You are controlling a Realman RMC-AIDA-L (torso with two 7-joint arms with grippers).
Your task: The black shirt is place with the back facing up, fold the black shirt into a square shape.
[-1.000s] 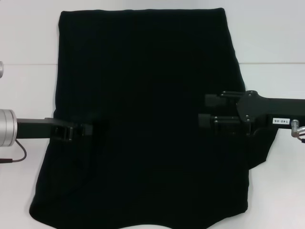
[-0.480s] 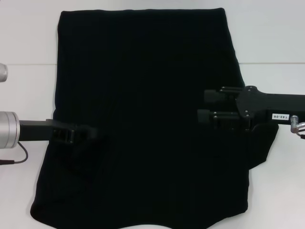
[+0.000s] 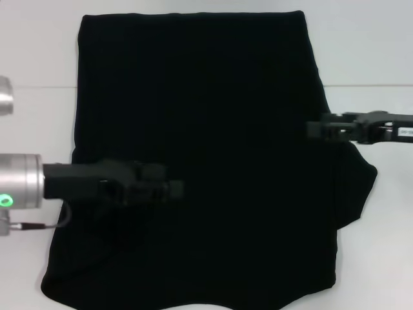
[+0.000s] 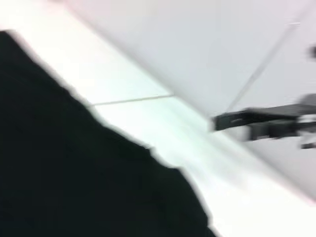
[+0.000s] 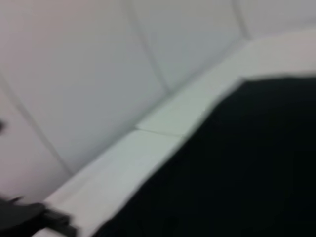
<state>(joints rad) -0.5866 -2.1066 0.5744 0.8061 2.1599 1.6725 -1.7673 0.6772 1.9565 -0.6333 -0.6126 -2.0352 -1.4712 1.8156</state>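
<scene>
Black shirt (image 3: pixel 200 161): spread flat, filling the middle of the head view from top edge to bottom; plain side up, one sleeve sticking out at centre right.
Table (image 3: pixel 374 258): white, bare at both sides of the frame.
Risk: a shallow pinch could let the limp cloth slide out, or uneven lifts could skew the fold, judging by the grippers' unequal heights.
Left gripper (image 3: pixel 169 188): centre left, over the cloth; partly open and holding nothing.
Right gripper (image 3: pixel 316 130): centre right, at the shirt's side edge; open, though how wide cannot be told, and empty.
</scene>
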